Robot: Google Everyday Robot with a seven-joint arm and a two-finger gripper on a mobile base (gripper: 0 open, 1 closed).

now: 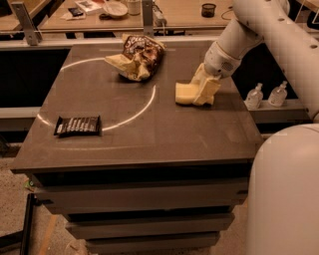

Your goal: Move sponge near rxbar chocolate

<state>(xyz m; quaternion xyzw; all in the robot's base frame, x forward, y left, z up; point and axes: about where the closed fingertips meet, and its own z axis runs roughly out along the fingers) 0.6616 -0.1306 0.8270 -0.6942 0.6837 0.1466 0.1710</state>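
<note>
The pale yellow sponge (183, 93) lies on the dark table (149, 134), right of the middle. My gripper (203, 85) has come down from the right onto the sponge's right end. Its fingers (209, 92) stand apart, one behind the sponge and one in front, and hide that end. The sponge rests on the table. The rxbar chocolate (78, 125), a flat dark wrapper with pale stripes, lies near the table's front left, far from the sponge and the gripper.
A brown-and-cream wrinkly snack bag (138, 56) lies at the back middle of the table. A white arc (137, 112) is drawn on the tabletop. Two small bottles (266, 94) stand on a ledge to the right. A cluttered desk (124, 10) stands behind.
</note>
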